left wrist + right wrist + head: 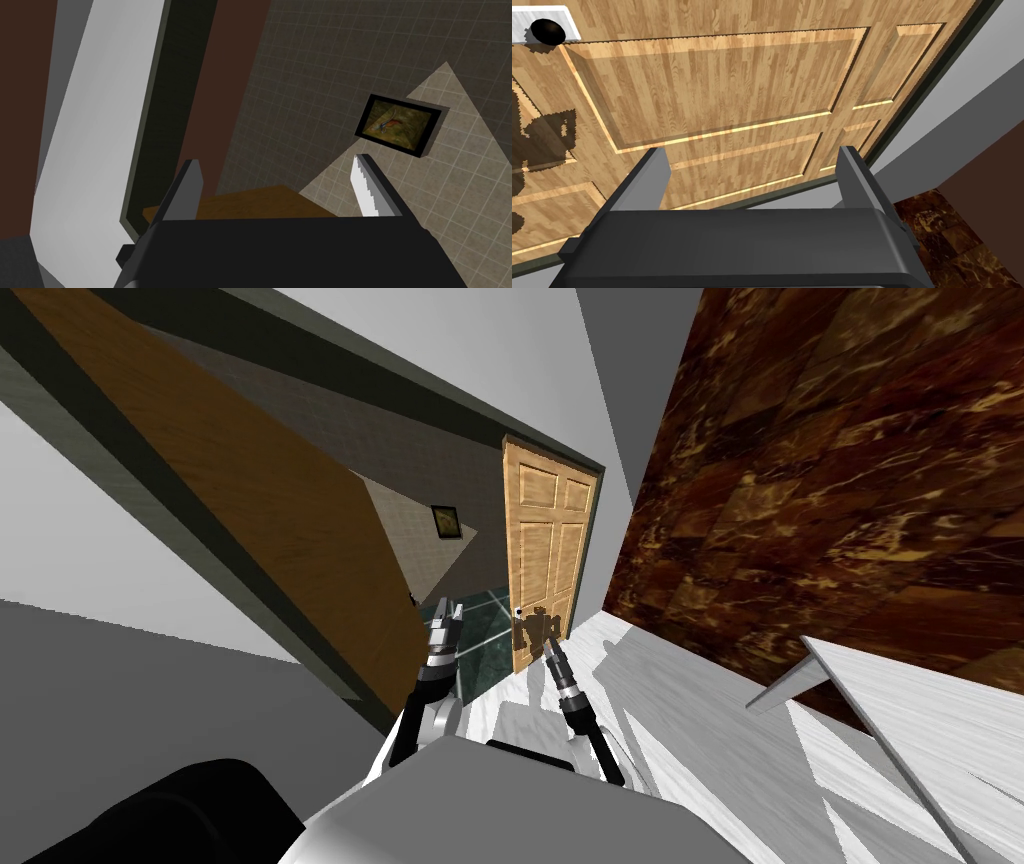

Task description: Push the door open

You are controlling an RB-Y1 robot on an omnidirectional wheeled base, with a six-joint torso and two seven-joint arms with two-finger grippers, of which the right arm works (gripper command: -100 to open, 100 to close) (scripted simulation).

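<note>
- Panelled light-wood door (545, 553) straight ahead in its dark frame, with a dark knob (546, 31) on the edge away from the marbled wall (850, 488).
- Right gripper (752, 152) released, fingers spread, aimed at the lower panels; close, but no contact visible.
- Likely best to press near the knob side, squarely and steadily, with the base following.
- Left gripper (276, 160) likewise released, beside the brown door leaf (250, 518); keep it clear.
</note>
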